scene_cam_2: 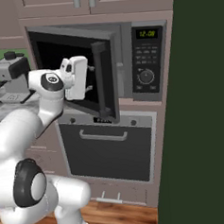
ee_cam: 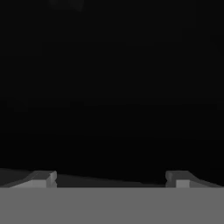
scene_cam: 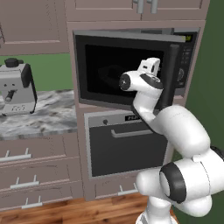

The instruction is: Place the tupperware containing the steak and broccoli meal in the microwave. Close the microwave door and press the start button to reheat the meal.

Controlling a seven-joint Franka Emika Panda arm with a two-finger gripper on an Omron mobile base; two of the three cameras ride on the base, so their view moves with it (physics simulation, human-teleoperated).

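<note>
Pink-brown kitchen cabinetry frames the scene, with a marbled worktop [scene_cam: 48, 114] carrying a coffee machine [scene_cam: 16, 87] on the left and an oven [scene_cam_2: 109, 149] with a horizontal handle set below the microwave [scene_cam_2: 129, 60]. The microwave door [scene_cam_2: 90, 77] is seen partly swung, neither fully open nor latched, its dark vertical handle [scene_cam_2: 101, 81] standing out from the cabinet face. The claw [ee_cam: 109, 179] is held with its fingertips [ee_cam: 43, 178] spread wide and nothing between them, pressed close against the black glass of the door, so that darkness is met ahead of it in the hand view. The tupperware cannot be made out; it is judged to lie inside the dark cavity, though this cannot be confirmed. The step in hand is judged to be the closing of the door. It would be done well if the push were applied flat against the panel near the handle side, away from the hinge, and followed through along the door's arc until the latch is met, before the keypad [scene_cam_2: 146, 59] is approached.
</note>
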